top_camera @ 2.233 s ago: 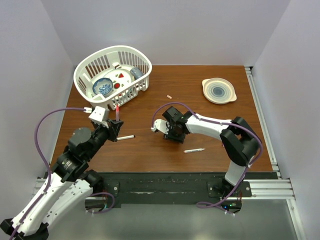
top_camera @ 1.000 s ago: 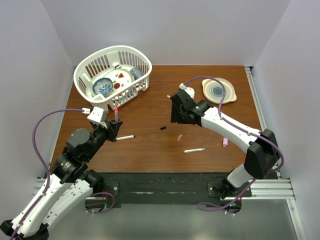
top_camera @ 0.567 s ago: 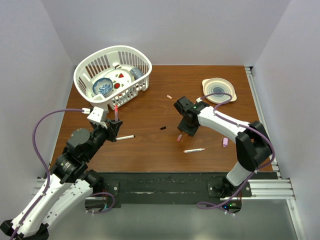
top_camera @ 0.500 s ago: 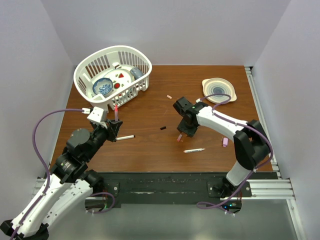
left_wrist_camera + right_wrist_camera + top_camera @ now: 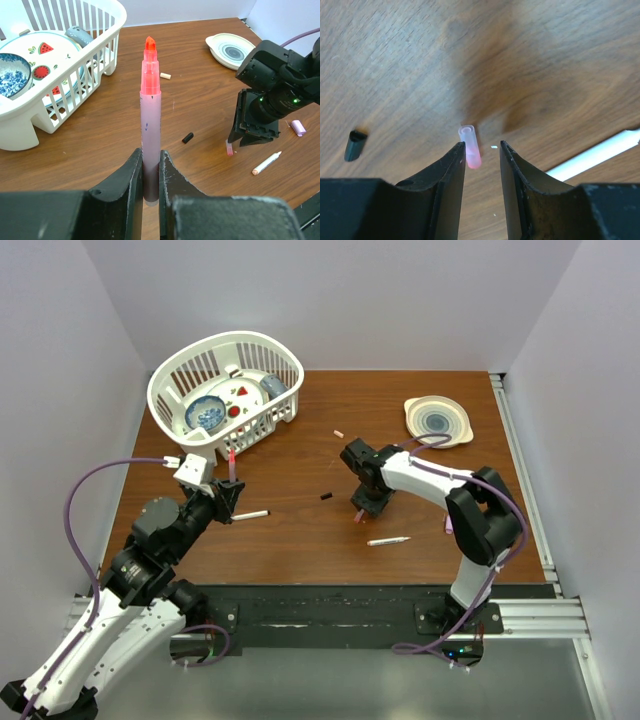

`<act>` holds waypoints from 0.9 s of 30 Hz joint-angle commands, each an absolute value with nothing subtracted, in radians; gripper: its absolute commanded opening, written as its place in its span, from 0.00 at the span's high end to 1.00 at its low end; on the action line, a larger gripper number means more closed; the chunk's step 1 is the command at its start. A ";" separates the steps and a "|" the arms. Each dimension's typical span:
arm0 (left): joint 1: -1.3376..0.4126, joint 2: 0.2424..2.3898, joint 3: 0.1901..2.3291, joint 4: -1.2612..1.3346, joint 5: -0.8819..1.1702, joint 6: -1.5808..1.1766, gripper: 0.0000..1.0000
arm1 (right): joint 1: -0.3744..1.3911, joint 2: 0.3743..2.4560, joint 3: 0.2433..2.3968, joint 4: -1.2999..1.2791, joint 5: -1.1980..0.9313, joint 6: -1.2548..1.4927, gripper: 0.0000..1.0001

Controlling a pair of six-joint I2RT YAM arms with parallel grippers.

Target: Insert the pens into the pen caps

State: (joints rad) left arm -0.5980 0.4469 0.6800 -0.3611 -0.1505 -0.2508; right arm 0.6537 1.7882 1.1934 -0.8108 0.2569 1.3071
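Your left pincer (image 5: 150, 170) is clamped on the pink pen (image 5: 150, 100), barrel upright and tip up, likely so a cap can be brought down onto it. Your right pincer (image 5: 482, 150) stands narrow but not closed, straddling the pink cap (image 5: 470, 145) lying on the bench (image 5: 545, 60). The cap is clear of both fingers. The black cap (image 5: 355, 145) lies outside the jaws.

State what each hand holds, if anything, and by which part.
Left hand: the pen, upright, gripped at its lower barrel. Right hand: nothing; it stands open over the pink cap.
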 commanded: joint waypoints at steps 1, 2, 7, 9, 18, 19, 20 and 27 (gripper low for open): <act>-0.600 0.445 0.680 -0.328 -0.158 -0.256 1.00 | 0.650 1.810 1.233 -0.805 0.272 1.350 0.62; -0.600 0.443 0.680 -0.328 -0.158 -0.256 1.00 | 0.652 1.819 1.233 -0.804 0.272 1.351 0.62; -0.600 0.436 0.680 -0.331 -0.163 -0.258 1.00 | 0.652 1.844 1.235 -0.799 0.276 1.356 0.61; -0.600 0.437 0.680 -0.330 -0.164 -0.258 1.00 | 0.652 1.850 1.229 -0.802 0.281 1.361 0.62; -0.600 0.457 0.683 -0.333 -0.138 -0.258 1.00 | 0.652 1.859 1.147 -0.747 0.324 1.350 0.87; -0.600 0.462 0.684 -0.333 -0.123 -0.258 1.00 | 0.652 1.852 1.143 -0.747 0.334 1.342 0.92; -0.600 0.466 0.684 -0.330 -0.106 -0.258 1.00 | 0.650 1.841 1.135 -0.746 0.351 1.330 1.00; -0.600 0.618 0.674 -0.270 0.196 -0.321 1.00 | 0.653 1.579 1.075 -0.455 0.280 0.891 1.00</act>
